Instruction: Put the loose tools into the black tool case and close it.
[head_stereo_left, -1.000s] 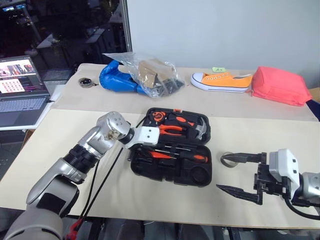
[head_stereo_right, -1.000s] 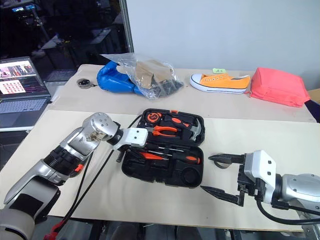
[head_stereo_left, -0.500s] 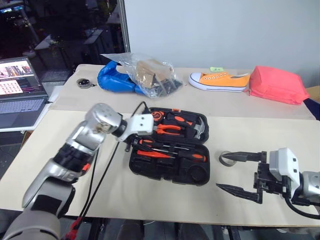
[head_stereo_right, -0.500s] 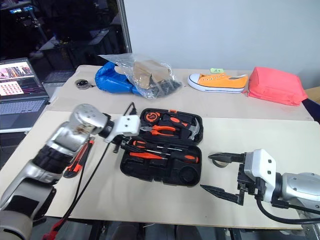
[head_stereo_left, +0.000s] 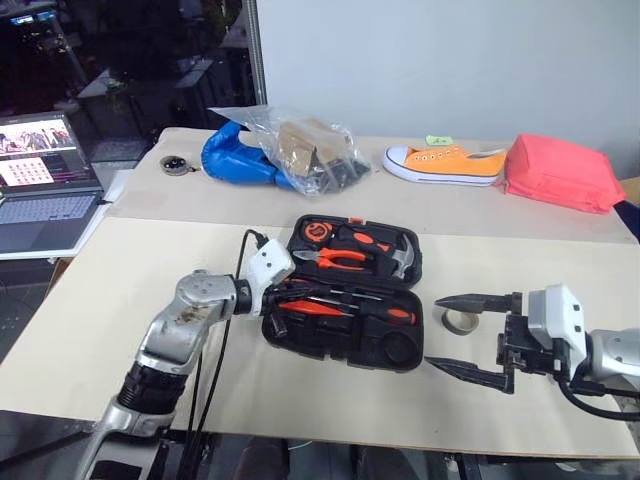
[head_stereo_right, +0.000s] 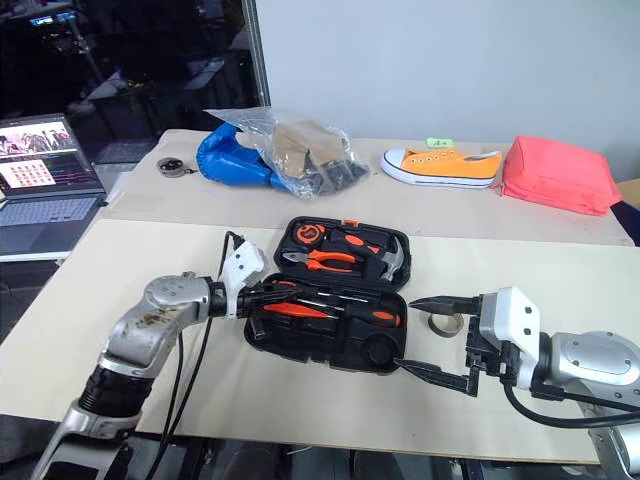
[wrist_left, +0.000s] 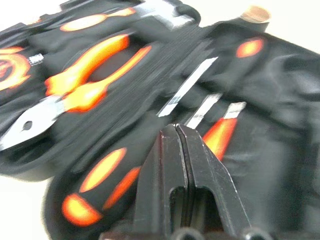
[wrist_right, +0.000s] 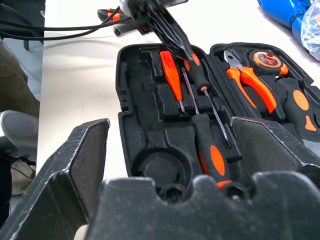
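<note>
Moulded black plastic forms the tool case (head_stereo_left: 350, 290), which lies open near the centre of the head views on the pale, matte counter (head_stereo_left: 120, 300); its rounded corners and shaped recesses show clearly. In the far half sit orange-handled pliers (head_stereo_left: 340, 257), a steel-headed hammer (head_stereo_left: 403, 260) and a round orange tape measure (head_stereo_left: 315, 231). The near half holds two screwdrivers (head_stereo_left: 375, 310) with orange-and-black handles and thin bright shafts, and a slim all-orange tool (wrist_right: 172, 75) beside them; a round recess (wrist_right: 157, 172) at the case's near right corner stands empty.

The left gripper (wrist_left: 182, 145) has its jaws closed together, tips pressed flush and holding nothing, poised over the left end of the case's near half above the screwdriver handles. The right gripper (head_stereo_left: 470, 335) hovers at lower right of the head views, off the case's right edge, its ridged black jaws spread wide. Between those jaws and the case, a small grey-tan tape ring (head_stereo_left: 458, 321) lies flat on the counter, just beside the upper finger.

An orange-and-black utility knife (wrist_right: 112, 14) lies on the counter, well left of the case.

Farther back rest a crinkled clear plastic bag (head_stereo_left: 295, 145), an orange canvas shoe (head_stereo_left: 445, 163) and a soft pink pouch (head_stereo_left: 558, 175). A laptop (head_stereo_left: 45, 190) stands at far left.
</note>
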